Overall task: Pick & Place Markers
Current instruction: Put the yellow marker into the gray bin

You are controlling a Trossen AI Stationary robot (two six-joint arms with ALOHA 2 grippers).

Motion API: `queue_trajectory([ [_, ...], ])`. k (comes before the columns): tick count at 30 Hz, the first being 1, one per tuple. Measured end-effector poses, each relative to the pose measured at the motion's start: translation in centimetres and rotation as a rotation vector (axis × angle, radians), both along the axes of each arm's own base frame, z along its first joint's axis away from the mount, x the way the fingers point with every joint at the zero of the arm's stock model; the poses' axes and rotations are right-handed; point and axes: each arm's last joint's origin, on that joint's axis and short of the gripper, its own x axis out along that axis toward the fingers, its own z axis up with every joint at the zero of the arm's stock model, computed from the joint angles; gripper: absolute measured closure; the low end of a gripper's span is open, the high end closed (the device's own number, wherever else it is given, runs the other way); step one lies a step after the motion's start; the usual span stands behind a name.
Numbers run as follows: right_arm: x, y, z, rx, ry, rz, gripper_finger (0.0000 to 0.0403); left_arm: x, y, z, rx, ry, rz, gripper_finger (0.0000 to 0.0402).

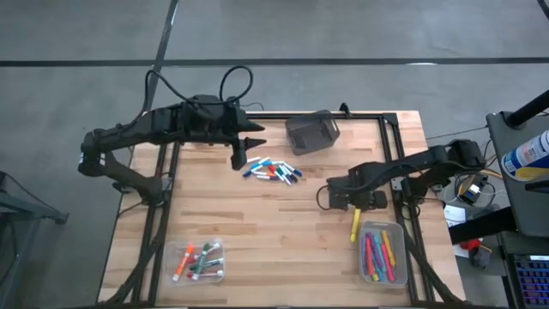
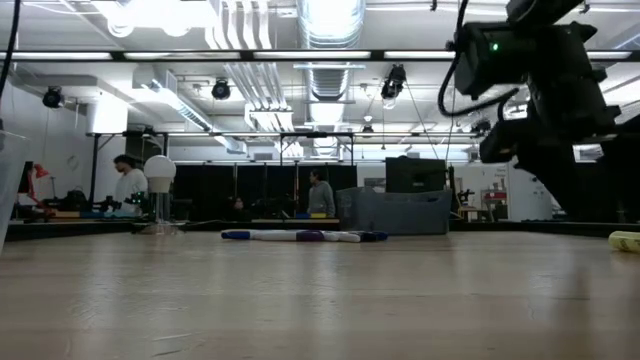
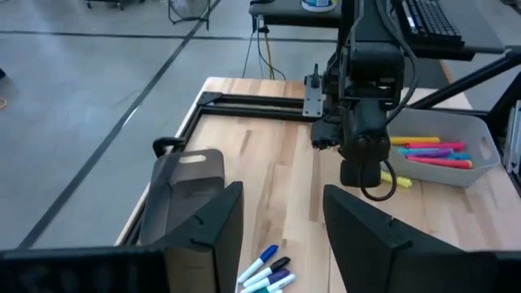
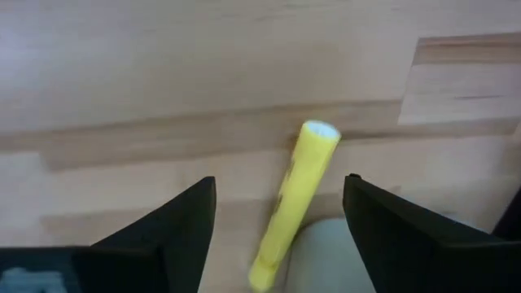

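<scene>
Now the right gripper [image 4: 277, 236] stands released, the yellow marker [image 4: 293, 203] lying free on the table between its fingers

The wooden desk [image 1: 257, 215] carries a dark mesh bin [image 1: 311, 133] near its far edge. Just in front of the bin lies a cluster of markers [image 1: 272, 170]. Two clear trays [image 1: 198, 261] [image 1: 383, 254] of markers sit well nearer, one to each side, with a yellow marker [image 1: 353, 227] lying beside the right tray.

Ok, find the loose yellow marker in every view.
High: yellow marker below the right gripper, beside the right tray.
Low: at the far right edge.
Left wrist: partly hidden behind the right gripper, next to the tray.
Right wrist: between the open fingers.
Shared landmark: right tray.
</scene>
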Motion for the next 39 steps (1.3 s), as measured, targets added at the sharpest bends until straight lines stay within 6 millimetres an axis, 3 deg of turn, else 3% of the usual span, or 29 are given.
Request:
queue_trajectory([
  [7,0.8,0.1,-2.3,0.033,0.081,0.021,0.0163,-0.1,0.0,-0.2,0.001,0.02,-0.002,0.0239],
  [16,2.6,0.2,-4.5,0.116,0.035,0.035,0.0187,-0.2,0.0,-0.1,0.013,0.024,-0.008,0.0239],
  [22,3.4,-0.2,-4.4,0.123,-0.033,0.067,0.0236,-0.2,0.0,-0.2,0.018,0.03,-0.011,0.0239],
  [30,3.7,-0.5,-4.3,0.11,-0.061,0.105,0.0346,-0.2,0.0,-0.2,0.025,0.032,-0.014,0.0239],
  [39,5.1,-0.8,-2.4,0.044,-0.16,0.143,0.0346,-0.2,0.0,-0.2,0.026,0.031,-0.014,0.0239],
])
